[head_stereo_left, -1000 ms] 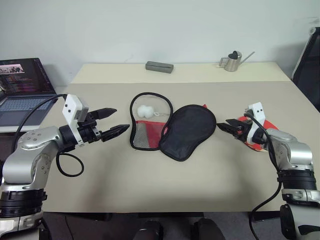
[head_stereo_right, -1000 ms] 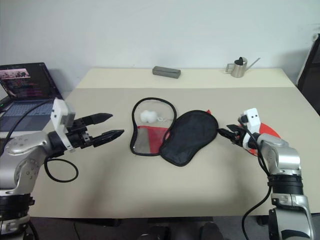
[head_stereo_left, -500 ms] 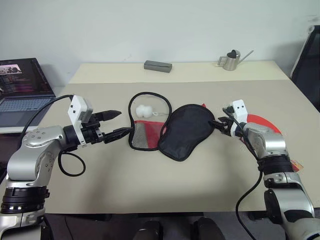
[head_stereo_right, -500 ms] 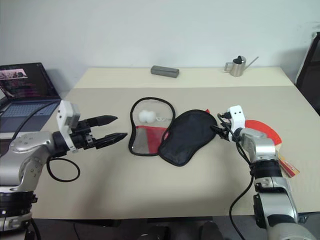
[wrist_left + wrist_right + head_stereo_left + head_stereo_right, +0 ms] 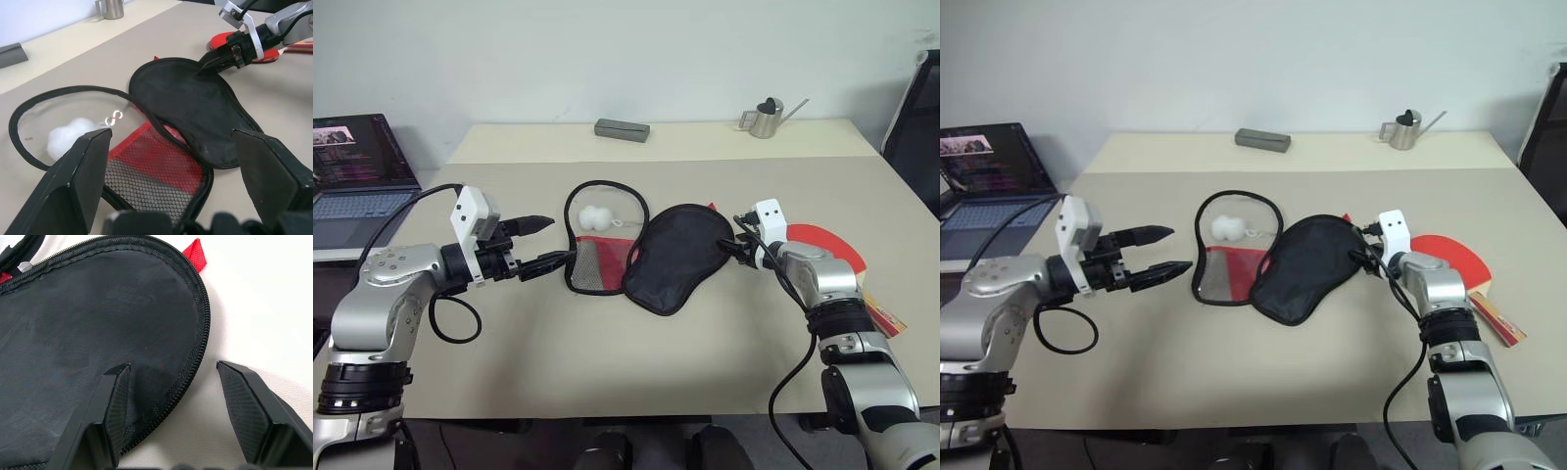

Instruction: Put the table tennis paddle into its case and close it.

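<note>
The case (image 5: 651,257) lies unzipped and spread flat about mid-bench, its black flap (image 5: 98,323) toward the right and its red mesh half (image 5: 156,171) toward the left, with the white pompom (image 5: 598,216) resting inside the zip loop. The right gripper (image 5: 171,396) has its fingers parted astride the flap's zipped right edge, one finger (image 5: 120,401) over the black fabric and the other over bare bench; whether either touches is not clear, and nothing is clamped. The table tennis paddle (image 5: 1449,253) lies flat behind that arm, near the bench's right edge (handle toward the near right corner). The left gripper (image 5: 1163,251) hovers with fingers wide apart and empty, just off the case's left edge. The bench (image 5: 607,352) is bare along its near edge; a grey box (image 5: 622,128) and a small metal watering can (image 5: 766,118) stand near the far edge.
</note>
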Robot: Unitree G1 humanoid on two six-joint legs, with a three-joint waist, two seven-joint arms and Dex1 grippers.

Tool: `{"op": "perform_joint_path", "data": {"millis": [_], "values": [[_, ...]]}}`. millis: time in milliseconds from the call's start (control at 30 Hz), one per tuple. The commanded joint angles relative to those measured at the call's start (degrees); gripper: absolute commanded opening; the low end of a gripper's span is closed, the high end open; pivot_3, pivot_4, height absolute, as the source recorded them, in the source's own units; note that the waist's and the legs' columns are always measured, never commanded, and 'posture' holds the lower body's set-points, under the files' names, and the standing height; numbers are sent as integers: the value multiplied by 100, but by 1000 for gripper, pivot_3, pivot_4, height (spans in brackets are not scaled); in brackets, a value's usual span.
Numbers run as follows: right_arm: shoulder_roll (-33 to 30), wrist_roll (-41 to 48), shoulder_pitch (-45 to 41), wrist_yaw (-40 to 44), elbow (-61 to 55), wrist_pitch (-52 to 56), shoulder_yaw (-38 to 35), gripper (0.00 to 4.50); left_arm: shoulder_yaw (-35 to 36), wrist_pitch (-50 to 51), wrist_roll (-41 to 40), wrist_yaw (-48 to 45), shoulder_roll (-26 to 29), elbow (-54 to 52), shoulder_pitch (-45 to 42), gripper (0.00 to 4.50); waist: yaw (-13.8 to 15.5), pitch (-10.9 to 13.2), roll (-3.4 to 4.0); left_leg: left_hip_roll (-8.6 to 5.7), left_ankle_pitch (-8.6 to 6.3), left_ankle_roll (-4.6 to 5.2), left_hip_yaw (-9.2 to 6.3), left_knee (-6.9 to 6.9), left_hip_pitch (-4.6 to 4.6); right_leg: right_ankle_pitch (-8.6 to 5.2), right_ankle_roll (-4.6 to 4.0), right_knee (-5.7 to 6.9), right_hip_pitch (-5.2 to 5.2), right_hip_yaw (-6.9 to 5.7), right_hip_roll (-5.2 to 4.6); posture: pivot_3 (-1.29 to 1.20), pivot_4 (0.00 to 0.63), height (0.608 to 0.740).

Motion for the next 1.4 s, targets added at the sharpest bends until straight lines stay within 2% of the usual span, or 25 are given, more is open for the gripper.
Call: {"op": "perform_joint_path", "data": {"millis": [33, 233, 267, 433, 600, 967, 1400], "values": [[-36, -55, -147, -29, -216, 52, 30, 2168, 75, -106, 7, 18, 38, -28, -119, 4269, 0, 0, 0, 0, 0, 0, 0, 0, 0, 0, 0, 0, 0, 0, 0, 0, 150, 740], [-202, -212, -179, 135, -255, 30, 170, 138, 87, -96, 10, 25, 32, -75, -68, 4269, -1, 0, 0, 0, 0, 0, 0, 0, 0, 0, 0, 0, 0, 0, 0, 0, 150, 740], [-232, -250, -195, 167, -236, -12, 213, 22, 90, -96, 11, 26, 33, -85, -53, 4269, -1, 0, 0, 0, 0, 0, 1, 0, 0, 0, 0, 0, 0, 1, 0, 0, 150, 740], [-353, -509, -399, 322, 86, -423, 454, 22, 98, -64, -16, 36, 30, -186, 29, 4269, -4, 0, 0, 0, 0, 0, 1, 0, 0, 0, 0, 0, -1, 0, 0, 0, 150, 740], [-422, -972, -837, 592, 830, -1368, 874, 22, 86, -20, -49, 69, 4, -307, 112, 4269, -32, 0, 0, 0, 0, 0, 4, 0, 0, 0, 0, 0, -2, 1, 0, 0, 150, 740], [-317, -1839, -2129, 650, 3074, -3437, 1363, 22, 44, 39, -56, 71, 12, -427, 165, 4269, -123, 0, 0, 0, 1, -1, 5, -1, 0, 0, 0, -1, -2, 2, 0, 0, 150, 740], [-9, -2468, -2876, 530, 4142, -4261, 1567, 22, -81, 174, -143, -71, -24, -648, 151, 4269, -135, 0, 0, 1, 1, -2, 5, -2, 1, 0, 0, 1, -4, 6, 3, 0, 150, 740]]}}
